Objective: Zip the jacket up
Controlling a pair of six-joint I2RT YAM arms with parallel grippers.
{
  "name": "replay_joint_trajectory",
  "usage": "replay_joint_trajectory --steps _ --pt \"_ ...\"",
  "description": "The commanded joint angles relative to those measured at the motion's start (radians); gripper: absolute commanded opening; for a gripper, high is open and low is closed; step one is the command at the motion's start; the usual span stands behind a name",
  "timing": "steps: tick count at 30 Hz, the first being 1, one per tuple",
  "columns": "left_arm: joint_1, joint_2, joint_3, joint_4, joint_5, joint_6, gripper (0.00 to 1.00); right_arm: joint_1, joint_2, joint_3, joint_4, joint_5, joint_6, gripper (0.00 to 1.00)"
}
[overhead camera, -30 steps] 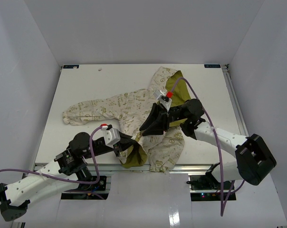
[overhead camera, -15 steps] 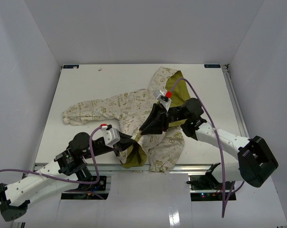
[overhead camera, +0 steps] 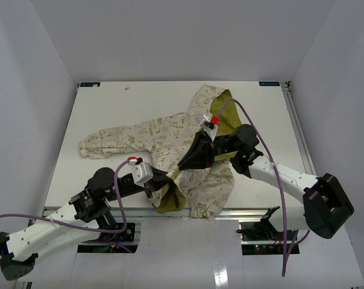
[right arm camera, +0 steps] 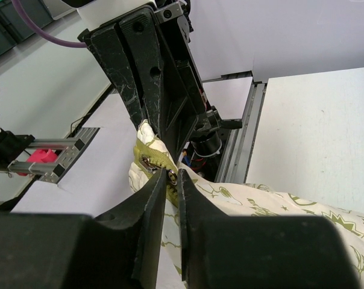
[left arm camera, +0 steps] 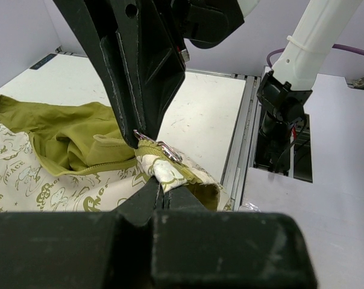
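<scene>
My left pincer [left arm camera: 161, 188] is closed tight on a fold of the jacket [left arm camera: 25, 192] at the bottom of the front edge; the cream cloth comes out just above the fingertips. My right pincer [right arm camera: 170, 179] is narrow, with only a thin slit between the fingers. The end of the zipper [right arm camera: 149, 158] lies against the tip of one finger, but I cannot tell if it is really pinched.

Compared with one second ago, in the top view the right arm is pushed a little more toward the near edge at its big rear joint. The right pincer [overhead camera: 181, 165] stays at almost the same spot on the cloth. The left pincer [overhead camera: 168, 179] and the jacket [overhead camera: 152, 135] have not moved.

The jacket lies on the worktop [overhead camera: 109, 108], about in the middle. Its hood [overhead camera: 207, 96] points to the far edge, one sleeve [overhead camera: 100, 144] is stretched to the left, and the hem is at the near edge with the olive lining [overhead camera: 170, 200] turned out.

The left wrist view shows the metal zipper slider [left arm camera: 160, 144] just at the tips of the right pincer [left arm camera: 134, 139]. The top view hides this under both pincers. The right wrist view shows the left pincer [right arm camera: 146, 129] from the front, touching the same bunch of cloth.
</scene>
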Motion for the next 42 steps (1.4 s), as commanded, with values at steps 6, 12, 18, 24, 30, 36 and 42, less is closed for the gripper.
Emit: replay_joint_trajectory --steps 6,12,18,24,30,36,42 --pt "-0.004 0.006 0.034 0.027 -0.023 0.008 0.00 0.019 -0.029 0.007 0.086 -0.023 0.028 0.09" --pt "-0.004 -0.015 0.038 0.020 -0.014 0.001 0.00 0.011 -0.053 -0.019 0.101 0.047 0.013 0.08" --pt "-0.004 -0.052 0.038 0.008 -0.002 -0.003 0.00 -0.050 -0.066 -0.043 0.095 0.077 0.016 0.08" --pt "-0.004 -0.065 0.040 0.004 -0.005 -0.005 0.00 -0.102 -0.070 -0.070 0.088 0.107 0.019 0.08" --pt "-0.004 -0.053 0.038 0.007 0.008 -0.006 0.00 -0.103 -0.047 -0.065 0.092 0.121 0.010 0.08" --pt "-0.004 -0.050 0.033 0.004 -0.002 -0.005 0.00 -0.099 -0.026 -0.045 0.176 0.034 0.080 0.14" --pt "-0.004 -0.045 0.034 0.006 -0.005 -0.009 0.00 -0.070 -0.004 -0.049 0.356 -0.031 0.225 0.41"
